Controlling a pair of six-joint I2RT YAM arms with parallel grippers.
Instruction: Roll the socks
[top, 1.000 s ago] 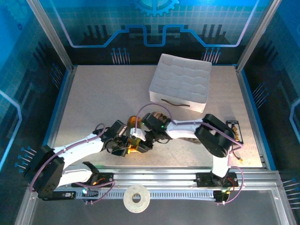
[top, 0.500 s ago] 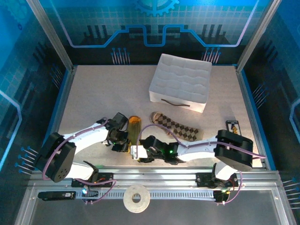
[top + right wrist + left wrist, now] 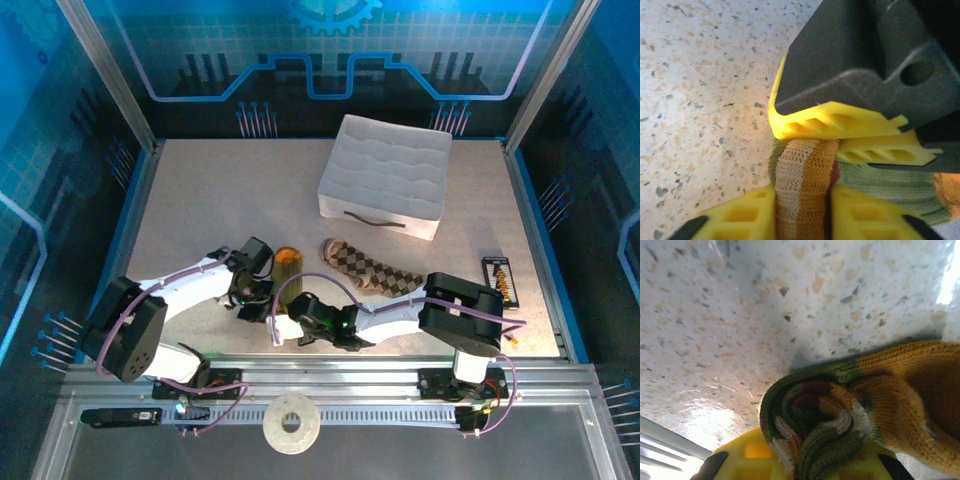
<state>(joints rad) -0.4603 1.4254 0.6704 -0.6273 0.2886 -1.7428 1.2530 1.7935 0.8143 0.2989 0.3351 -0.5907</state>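
Observation:
The olive green sock (image 3: 287, 262) lies near the table's front, its orange toe pointing away and its near end rolled up. In the left wrist view that roll (image 3: 815, 420) sits coiled between the yellow fingers (image 3: 747, 460) of my left gripper (image 3: 810, 462), which is shut on it. My right gripper (image 3: 802, 210) comes in from the right and is shut on the tan and orange striped cuff (image 3: 802, 170), right under the left gripper's fingers (image 3: 830, 120). From above, the left gripper (image 3: 255, 302) and right gripper (image 3: 281, 326) meet at the roll. The brown-and-tan checked sock (image 3: 372, 270) lies flat to the right.
A white quilted box (image 3: 385, 178) stands at the back of the table. A small black and orange item (image 3: 500, 281) lies near the right edge. A roll of tape (image 3: 291, 423) rests on the front rail. Bare speckled tabletop (image 3: 200, 200) stretches to the left and back.
My right arm turned toward the front, its gripper closing slightly on the olive sock's cuff beside the left gripper. The left gripper kept its hold, shifting slightly to the back.

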